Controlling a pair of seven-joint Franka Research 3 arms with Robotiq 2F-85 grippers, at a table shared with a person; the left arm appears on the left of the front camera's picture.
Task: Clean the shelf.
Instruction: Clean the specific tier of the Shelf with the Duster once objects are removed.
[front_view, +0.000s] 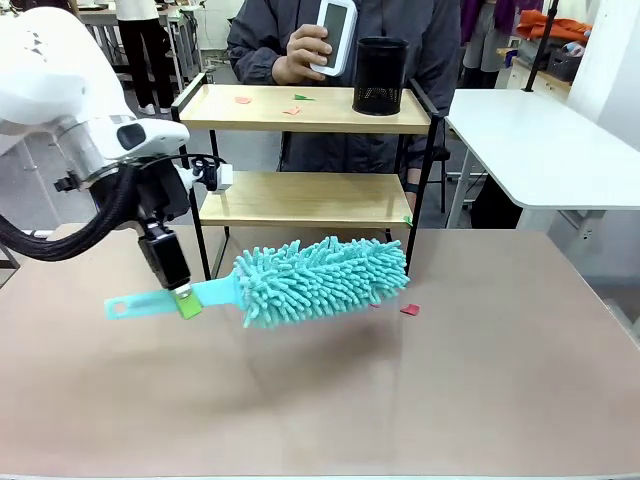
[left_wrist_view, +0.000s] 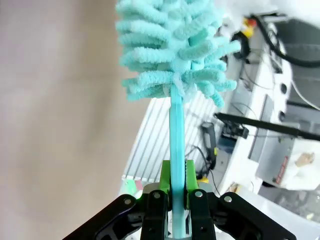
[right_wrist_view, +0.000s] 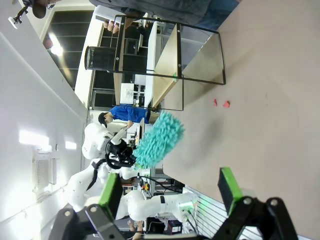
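Light: bright, even, from ceiling lamps (right_wrist_view: 30, 137) | Shadow: one soft patch on table (front_view: 450, 400) under duster (front_view: 320, 280) | Glare: lamps blown white, right wrist view; left wrist view's top corner washed out | Focus: front view sharp; left wrist view table smeared; right gripper (right_wrist_view: 169, 186) soft near lens | Edges: both wrist views bent, wide-angle

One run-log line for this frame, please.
left gripper: shut on duster handle | right gripper: open | shelf: paper scraps on top board | person's hand: holding white device
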